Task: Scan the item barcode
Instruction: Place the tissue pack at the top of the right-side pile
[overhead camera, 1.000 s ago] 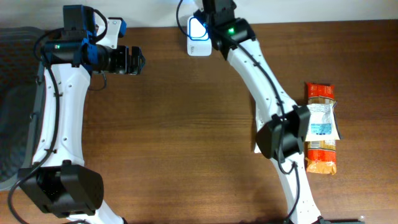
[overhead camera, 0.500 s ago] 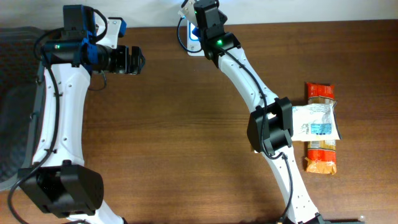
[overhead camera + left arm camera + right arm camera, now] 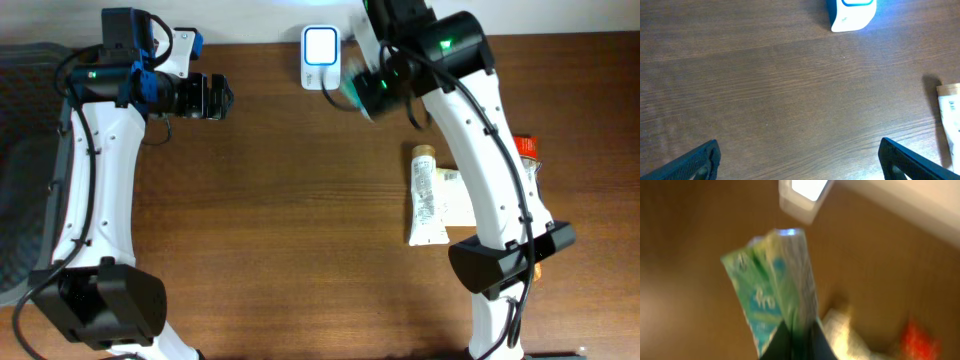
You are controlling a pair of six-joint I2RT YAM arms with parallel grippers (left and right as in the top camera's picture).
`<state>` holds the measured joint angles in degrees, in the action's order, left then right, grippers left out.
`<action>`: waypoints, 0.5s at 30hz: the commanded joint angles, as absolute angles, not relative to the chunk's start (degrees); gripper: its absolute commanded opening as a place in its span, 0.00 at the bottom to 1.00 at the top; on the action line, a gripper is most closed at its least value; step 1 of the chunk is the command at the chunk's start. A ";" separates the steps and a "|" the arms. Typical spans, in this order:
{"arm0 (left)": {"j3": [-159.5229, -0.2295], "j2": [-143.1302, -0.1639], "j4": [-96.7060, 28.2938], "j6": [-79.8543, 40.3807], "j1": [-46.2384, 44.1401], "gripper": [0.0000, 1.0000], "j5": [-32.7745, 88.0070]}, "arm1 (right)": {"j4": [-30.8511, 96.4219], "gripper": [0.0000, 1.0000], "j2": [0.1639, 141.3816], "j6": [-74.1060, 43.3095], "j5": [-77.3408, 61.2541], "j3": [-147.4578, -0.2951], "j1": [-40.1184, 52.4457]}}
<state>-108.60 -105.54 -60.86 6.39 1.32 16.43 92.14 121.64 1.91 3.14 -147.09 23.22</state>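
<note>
The item is a green and white packet (image 3: 772, 280), seen blurred in the right wrist view, with my right gripper (image 3: 796, 332) shut on its lower end. In the overhead view the packet (image 3: 352, 88) hangs just right of the white scanner (image 3: 320, 56), whose window glows light blue. The scanner (image 3: 805, 195) lies beyond the packet's top edge, apart from it. No barcode can be made out on the packet. My left gripper (image 3: 218, 97) hovers open left of the scanner, nothing between its fingers (image 3: 700, 162); the scanner (image 3: 852, 12) shows at the top of its view.
A white tube (image 3: 425, 195) lies on the brown table (image 3: 280, 230) right of centre, beside a flat white packet (image 3: 458, 198). An orange snack packet (image 3: 527, 148) peeks out behind the right arm. The table's back edge runs behind the scanner.
The right arm has swung rightward from over the scanner, carrying the green packet off its window. The white tube is now uncovered. The left arm has not moved.
</note>
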 commanded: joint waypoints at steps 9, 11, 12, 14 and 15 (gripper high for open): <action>-108.90 -105.41 -60.77 7.35 1.67 0.99 16.49 | 80.84 0.43 124.27 -18.24 7.77 -114.34 0.21; -108.90 -105.41 -60.77 7.35 1.67 0.99 16.49 | 82.21 0.55 123.44 -16.86 6.96 -117.93 -0.08; -108.90 -105.41 -60.77 7.35 1.67 0.99 16.49 | 85.56 0.57 122.50 -14.87 4.86 -123.28 0.21; -108.90 -105.41 -60.77 7.35 1.67 0.99 16.49 | 93.34 0.58 119.94 -13.47 3.05 -136.79 2.15; -108.90 -105.41 -60.77 7.35 1.67 0.99 16.51 | 97.36 0.59 117.89 -13.02 2.98 -144.92 3.86</action>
<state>-108.60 -105.54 -60.86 6.42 1.32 16.47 92.31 123.94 -14.72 4.80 -131.76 0.71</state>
